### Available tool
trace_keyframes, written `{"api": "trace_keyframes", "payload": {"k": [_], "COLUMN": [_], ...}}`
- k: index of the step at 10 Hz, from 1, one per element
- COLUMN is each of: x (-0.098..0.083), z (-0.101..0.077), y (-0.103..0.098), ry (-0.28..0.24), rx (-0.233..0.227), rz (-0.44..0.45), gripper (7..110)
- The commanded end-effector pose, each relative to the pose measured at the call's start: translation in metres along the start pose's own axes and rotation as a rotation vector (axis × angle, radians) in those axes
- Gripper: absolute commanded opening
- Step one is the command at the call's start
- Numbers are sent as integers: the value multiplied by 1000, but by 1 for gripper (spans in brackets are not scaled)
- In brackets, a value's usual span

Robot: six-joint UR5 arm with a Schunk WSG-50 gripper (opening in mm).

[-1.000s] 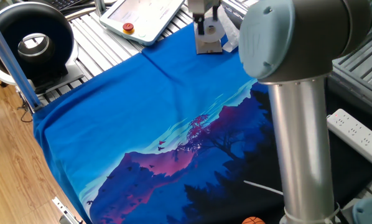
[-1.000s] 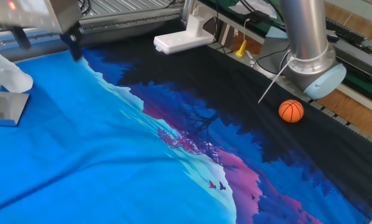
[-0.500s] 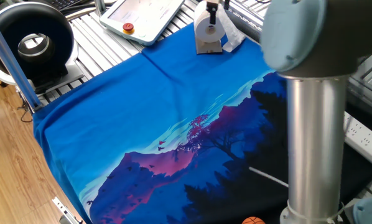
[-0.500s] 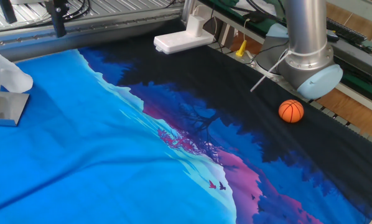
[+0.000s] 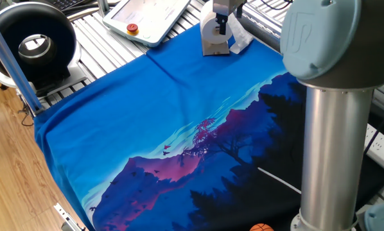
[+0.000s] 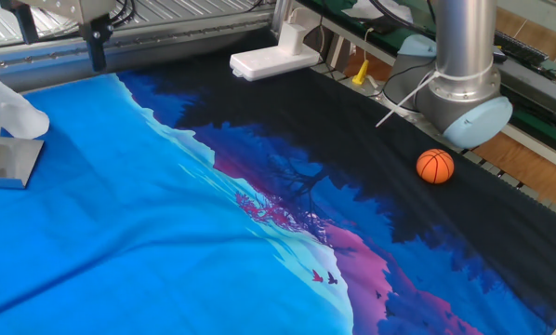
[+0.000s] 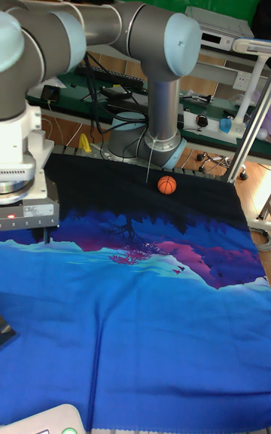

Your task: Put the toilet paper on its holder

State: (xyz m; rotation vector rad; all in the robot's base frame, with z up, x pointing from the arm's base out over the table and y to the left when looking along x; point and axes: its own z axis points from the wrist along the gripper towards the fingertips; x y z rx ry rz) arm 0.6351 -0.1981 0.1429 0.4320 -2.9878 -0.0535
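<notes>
Table covered by one blue landscape cloth (image 5: 153,109). One roll (image 6: 13,110) on one holder (image 6: 6,160); one ball (image 6: 435,166) at 3 o'clock. Gripper (image 6: 59,42) empty, fingers apart.

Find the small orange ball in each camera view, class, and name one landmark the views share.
One fixed view: orange ball at the bottom edge, partly cut off.
The other fixed view: right of centre on the dark cloth.
Tall fixed view: upper middle, on the dark cloth.
Shared landmark: the arm's base column beside it.
</notes>
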Motion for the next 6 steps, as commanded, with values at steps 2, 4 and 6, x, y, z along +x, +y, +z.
{"api": "trace_keyframes", "payload": {"k": [2,4,6], "x": [-4,-2,-1], "z": [-1,-5,-6], "y": [5,-12,-10], "ry": [11,24,28], "rx": [7,68,68], "rz": [16,-14,-2], "gripper": [7,7,7]}}
